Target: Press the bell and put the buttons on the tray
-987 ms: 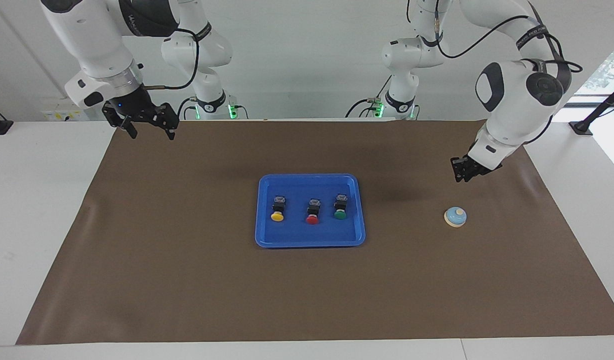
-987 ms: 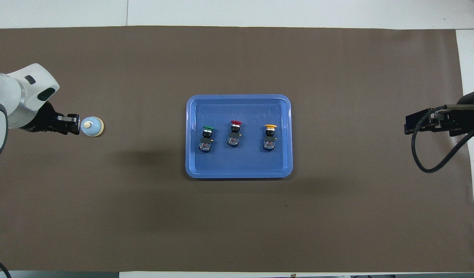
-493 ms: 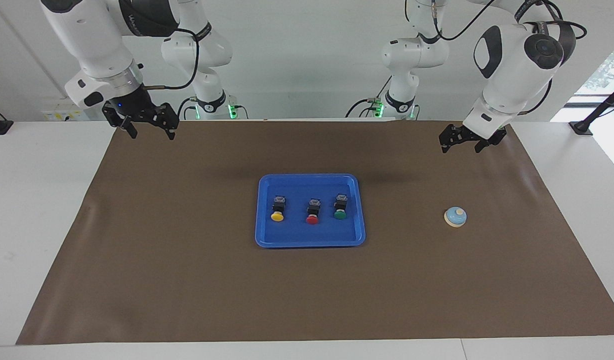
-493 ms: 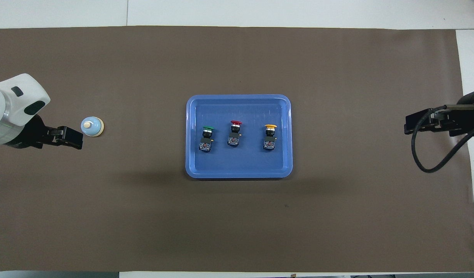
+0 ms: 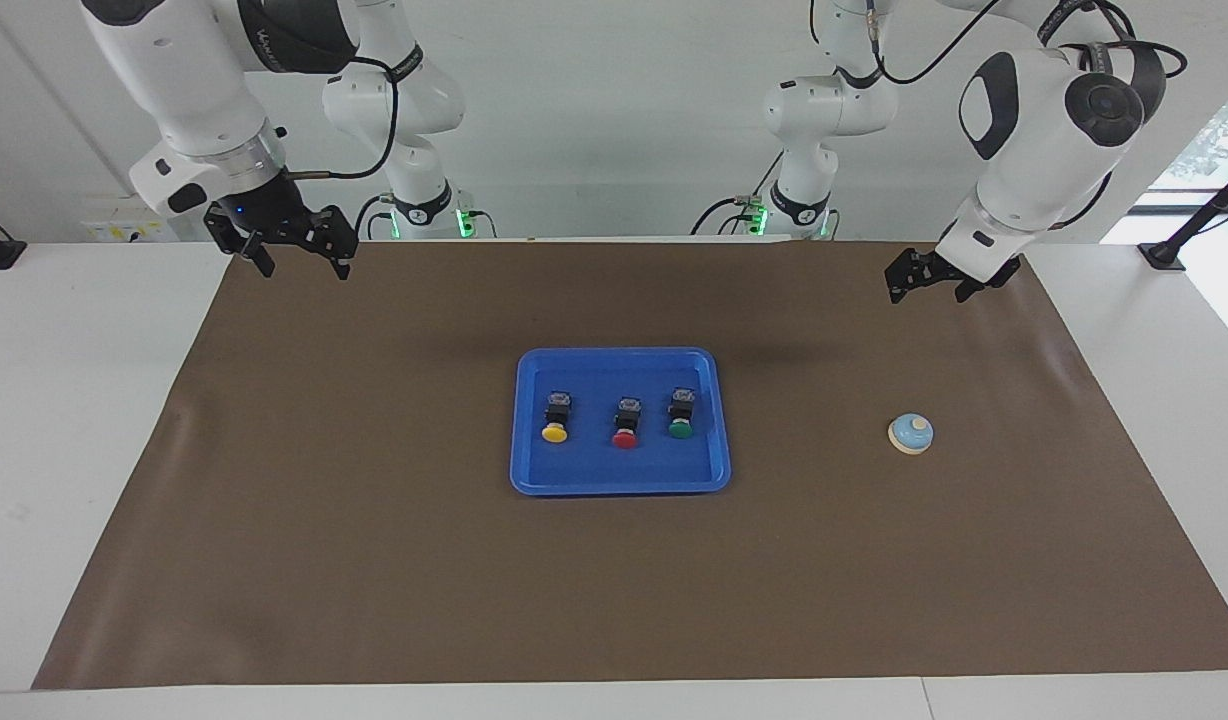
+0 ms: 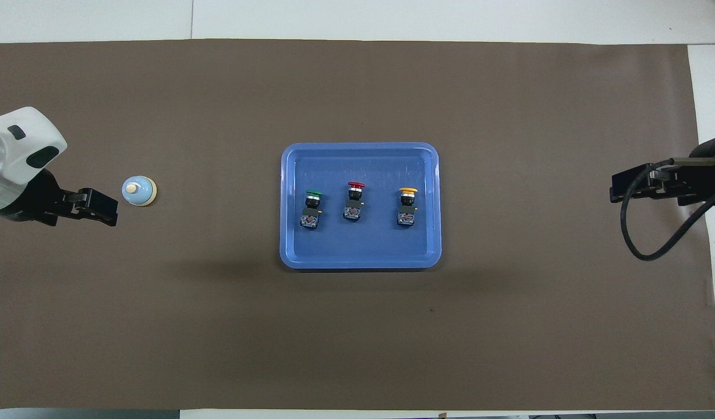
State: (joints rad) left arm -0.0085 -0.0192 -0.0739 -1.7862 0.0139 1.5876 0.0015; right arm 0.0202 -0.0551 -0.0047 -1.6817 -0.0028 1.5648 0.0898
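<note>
White walls back a white table [image 5: 94, 420] spread with a large brown paper sheet [image 5: 374, 560]. Mid-frame in the facing view lies the shallow bright blue plastic tray [image 5: 619, 482], and in it, in a row, sit the black-bodied yellow-capped button [image 5: 555, 418], red-capped button [image 5: 626, 424] and green-capped button [image 5: 681, 415]. Centre right stands the light blue domed bell [image 5: 911, 434]. Upper right, the left gripper [image 5: 932, 282] hangs with fingers apart over bare sheet; upper left, the waiting right gripper [image 5: 294, 252] is spread too.
</note>
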